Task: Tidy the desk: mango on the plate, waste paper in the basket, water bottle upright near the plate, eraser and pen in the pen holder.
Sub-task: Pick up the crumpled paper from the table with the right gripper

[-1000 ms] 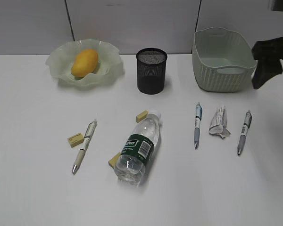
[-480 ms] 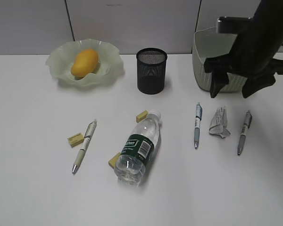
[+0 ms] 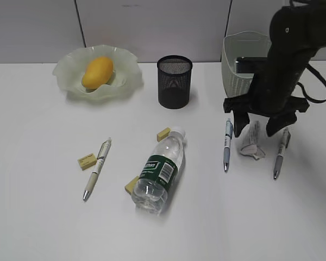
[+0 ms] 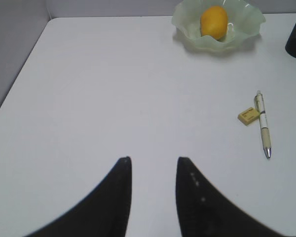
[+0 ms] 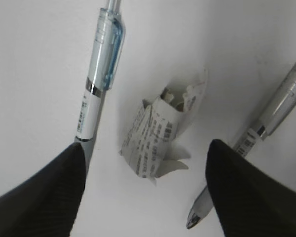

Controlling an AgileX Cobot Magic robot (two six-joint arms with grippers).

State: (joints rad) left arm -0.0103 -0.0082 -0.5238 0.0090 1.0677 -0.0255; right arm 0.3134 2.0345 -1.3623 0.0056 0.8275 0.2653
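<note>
The right gripper hangs spread wide, grasping nothing, directly over the waste paper. The paper lies between two pens, long axis across the jaws, just before the basket.

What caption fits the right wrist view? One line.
Open right gripper straddles the crumpled waste paper, a pen on either side.

Right gripper jaws wide astride waste paper at three o'clock, mango on plate at ten, water bottle lying on desk
</note>
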